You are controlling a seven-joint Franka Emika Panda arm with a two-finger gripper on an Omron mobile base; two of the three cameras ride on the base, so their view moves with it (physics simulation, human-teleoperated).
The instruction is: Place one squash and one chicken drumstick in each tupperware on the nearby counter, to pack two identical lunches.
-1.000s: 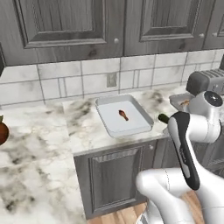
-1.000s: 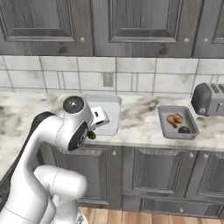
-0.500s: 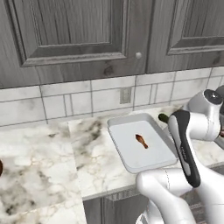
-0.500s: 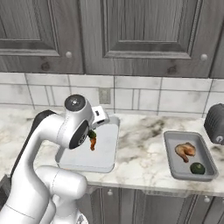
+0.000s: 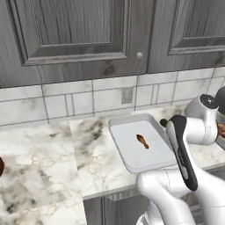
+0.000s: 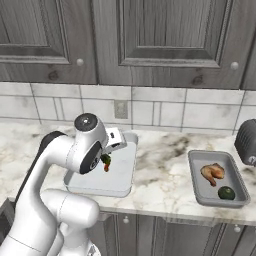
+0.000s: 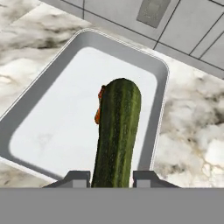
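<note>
Veined marble counter [image 5: 52, 154]; hand [image 7: 111, 177] grips slim, glossy green squash [image 7: 116, 131].

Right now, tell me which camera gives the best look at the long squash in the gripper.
The hand view: the long squash runs up the middle, over the pale tupperware. The right base view shows just a green bit beside the wrist. The left base view shows a dark tip behind the arm.
</note>
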